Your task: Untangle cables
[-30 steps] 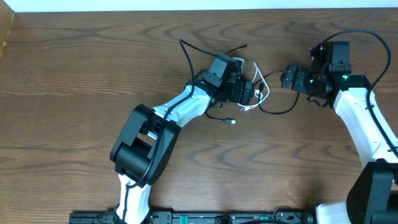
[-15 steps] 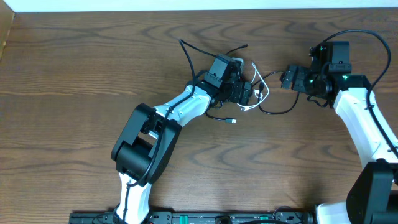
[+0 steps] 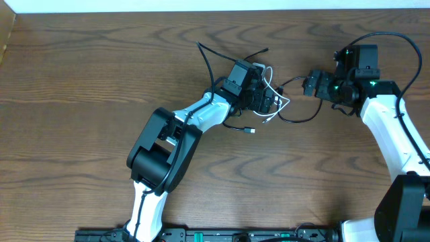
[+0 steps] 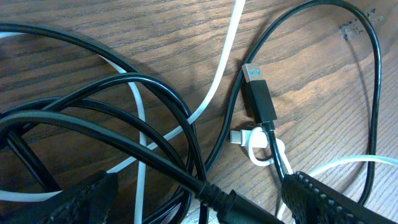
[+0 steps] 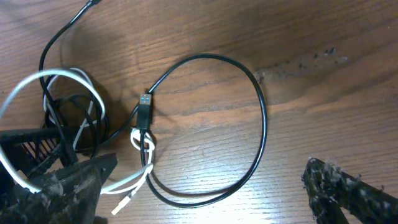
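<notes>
Thin glossy black cord point(image 5: 264, 124) loops round; white cord point(image 5: 37, 81) coils at its plug point(image 4: 258, 99). Wood-grain desk point(image 3: 80, 81), mid far edge. Left gripper point(image 4: 199, 186) and right gripper point(image 5: 208, 174): fingers wide.

Overhead: left gripper point(image 3: 271, 102) hides part of the white cable point(image 3: 287, 102) tangle. Left wrist: black cable point(image 4: 258, 99) runs off frame left. Right wrist: fingertips point(image 5: 348, 191) cropped at bottom.

Blk cable point(image 5: 263, 124) in wide loop; wht cable point(image 4: 222, 65) wound rd its end.
</notes>
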Action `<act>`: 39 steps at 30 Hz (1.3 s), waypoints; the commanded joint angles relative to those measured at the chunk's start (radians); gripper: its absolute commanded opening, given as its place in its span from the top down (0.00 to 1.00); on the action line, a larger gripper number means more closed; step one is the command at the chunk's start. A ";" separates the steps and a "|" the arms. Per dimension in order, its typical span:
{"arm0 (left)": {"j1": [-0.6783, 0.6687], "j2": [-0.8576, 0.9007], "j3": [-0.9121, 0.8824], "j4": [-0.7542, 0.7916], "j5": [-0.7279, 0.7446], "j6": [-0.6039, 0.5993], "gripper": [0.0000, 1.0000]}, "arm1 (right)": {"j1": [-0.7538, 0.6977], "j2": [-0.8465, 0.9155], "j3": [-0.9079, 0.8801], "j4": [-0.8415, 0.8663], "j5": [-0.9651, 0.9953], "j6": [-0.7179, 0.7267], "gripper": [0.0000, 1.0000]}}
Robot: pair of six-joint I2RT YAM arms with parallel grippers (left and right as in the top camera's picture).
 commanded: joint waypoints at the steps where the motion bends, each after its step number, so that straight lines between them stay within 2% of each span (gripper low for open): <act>1: 0.002 0.047 -0.002 -0.016 -0.014 0.005 0.10 | -0.002 0.008 -0.001 0.000 -0.010 0.010 0.01; 21: 0.006 0.105 -0.002 0.024 -0.014 -0.034 0.11 | -0.002 0.008 -0.001 0.000 -0.009 0.009 0.01; 24: 0.005 0.109 -0.002 0.013 -0.014 -0.034 0.26 | -0.003 0.008 -0.001 0.000 -0.009 0.009 0.01; 25: 0.006 0.109 -0.002 -0.002 -0.014 -0.034 0.40 | -0.002 0.008 -0.001 0.000 -0.009 0.008 0.01; 26: 0.006 0.109 -0.002 -0.014 -0.014 -0.034 0.63 | -0.002 0.008 -0.001 0.000 -0.010 0.005 0.01; 27: 0.006 0.103 -0.002 -0.029 -0.013 -0.044 0.81 | -0.002 0.008 -0.001 0.000 -0.010 0.002 0.01; 28: 0.007 0.088 -0.001 -0.052 -0.010 -0.056 0.92 | -0.002 0.008 -0.001 0.000 -0.010 0.002 0.01; 31: 0.014 -0.035 0.003 -0.183 -0.010 -0.060 0.93 | -0.002 0.008 -0.001 0.000 -0.010 -0.015 0.01; 33: 0.020 -0.177 0.005 -0.295 -0.003 -0.059 0.93 | -0.002 0.007 -0.001 0.003 -0.042 -0.036 0.06; 35: 0.021 -0.308 0.005 -0.387 0.040 -0.053 0.93 | -0.003 0.000 -0.001 0.024 -0.202 -0.101 0.16; 39: 0.024 -0.491 0.005 -0.476 0.174 0.020 0.92 | -0.003 -0.057 0.000 0.104 -0.477 -0.137 0.15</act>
